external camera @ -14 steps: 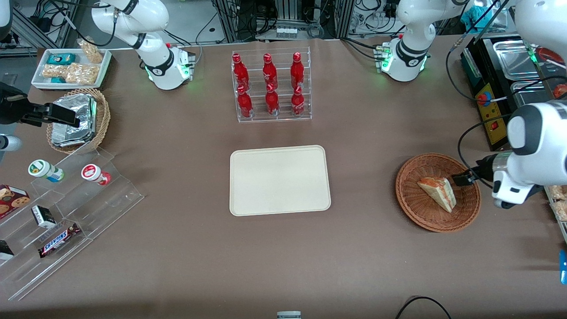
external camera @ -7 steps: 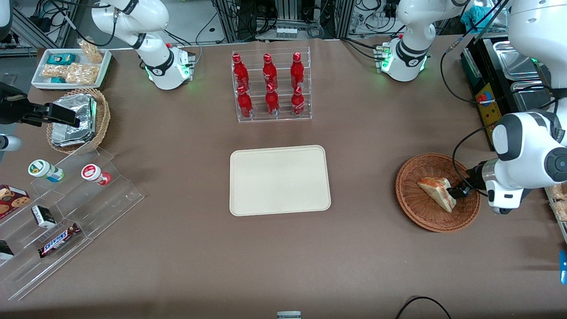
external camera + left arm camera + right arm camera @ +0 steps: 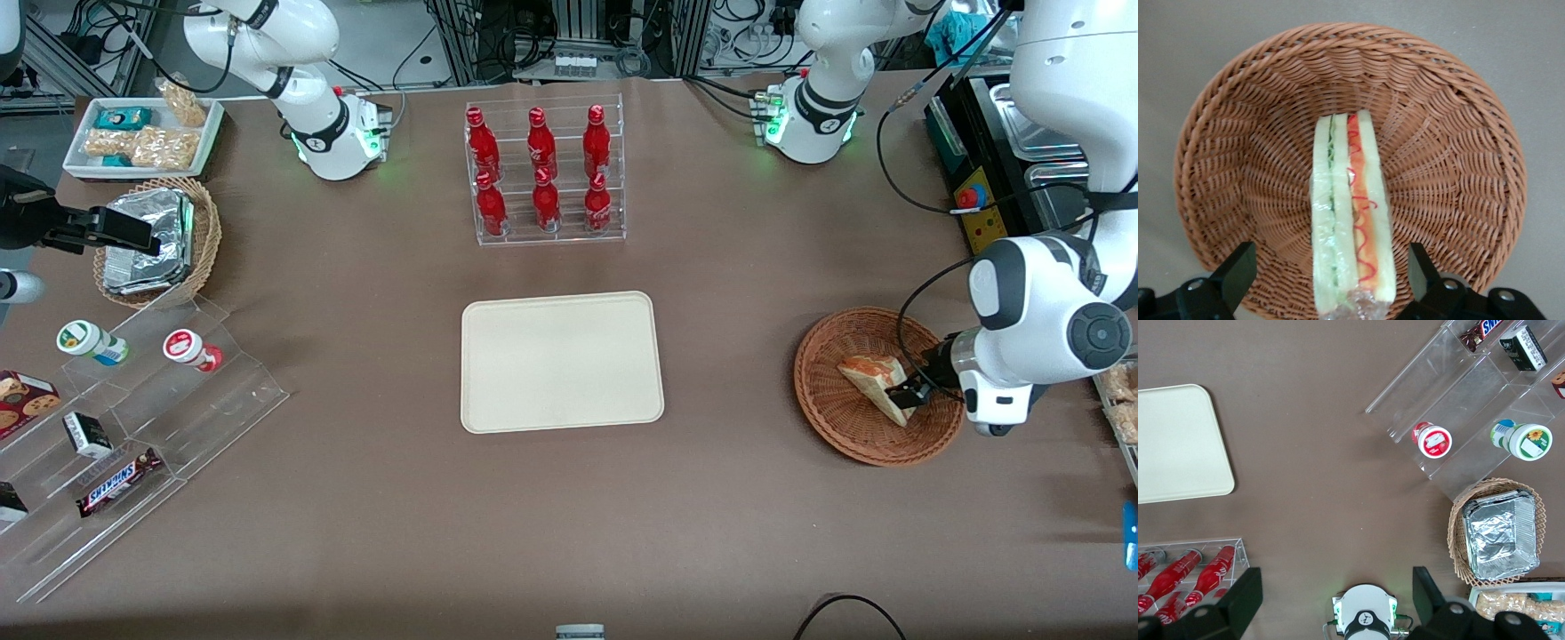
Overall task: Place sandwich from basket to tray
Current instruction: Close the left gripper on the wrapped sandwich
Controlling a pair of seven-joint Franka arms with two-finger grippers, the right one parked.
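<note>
Now coming down above the round reddish-brown woven basket [image 3: 878, 386] at right of the front frame, the left gripper [image 3: 1331, 287], a moment ago beside the rim. Fingers [image 3: 1238, 272] spread, above the pale triangular sandwich [image 3: 1350, 213], not yet pinching. Cream rectangular tray [image 3: 561, 361] at centre, waiting.

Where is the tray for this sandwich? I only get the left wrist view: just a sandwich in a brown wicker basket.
Observer: The flat cream-beige rectangular tray lies toward the parked arm's end of the table from your round reddish-brown wicker basket.
Operator: What's near it?
Observer: A clear rack of red bottles stands farther from the front camera than the tray.
Operator: Where's my pincer?
Observer: The open pincer is still above the basket, at the pale triangular sandwich wedge's end toward the working arm.
</note>
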